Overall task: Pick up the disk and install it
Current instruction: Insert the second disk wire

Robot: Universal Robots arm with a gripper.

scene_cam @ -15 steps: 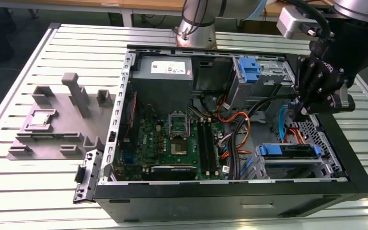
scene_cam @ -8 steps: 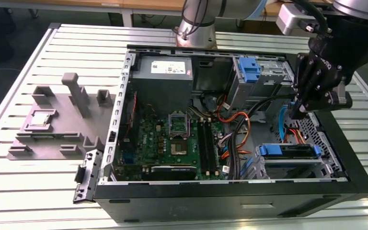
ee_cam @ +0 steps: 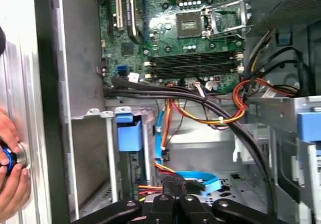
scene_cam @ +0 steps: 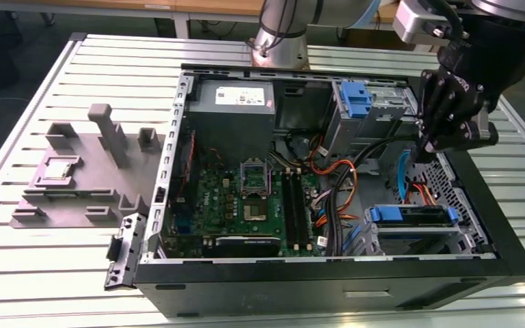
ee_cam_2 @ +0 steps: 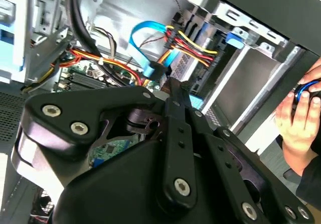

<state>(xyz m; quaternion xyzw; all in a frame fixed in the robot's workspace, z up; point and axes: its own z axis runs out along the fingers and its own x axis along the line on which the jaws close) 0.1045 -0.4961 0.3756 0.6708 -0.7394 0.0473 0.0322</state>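
The disk (scene_cam: 411, 215), dark with a blue rail at its end, sits in the drive cage (scene_cam: 418, 239) at the case's near right corner in the exterior view. In the first wrist view its blue rail (ee_cam: 129, 135) shows at the cage mouth. My gripper (scene_cam: 420, 158) hangs inside the case above and just behind that cage, apart from the disk. Its fingers (ee_cam: 165, 194) lie together with nothing between them, close to a light-blue flat cable (ee_cam: 198, 178). The second wrist view looks along the gripper (ee_cam_2: 170, 86) toward the cage.
The open computer case (scene_cam: 481, 205) lies on a slatted metal table (scene_cam: 52, 273). A blue plastic bracket (scene_cam: 355, 96) stands at the back, beside the grey power supply (scene_cam: 232, 102). Orange, red and black cables (ee_cam: 220, 116) cross the bay. A person's hand (ee_cam_2: 301, 111) rests outside the case wall. A grey fixture (scene_cam: 89, 171) lies beside the case.
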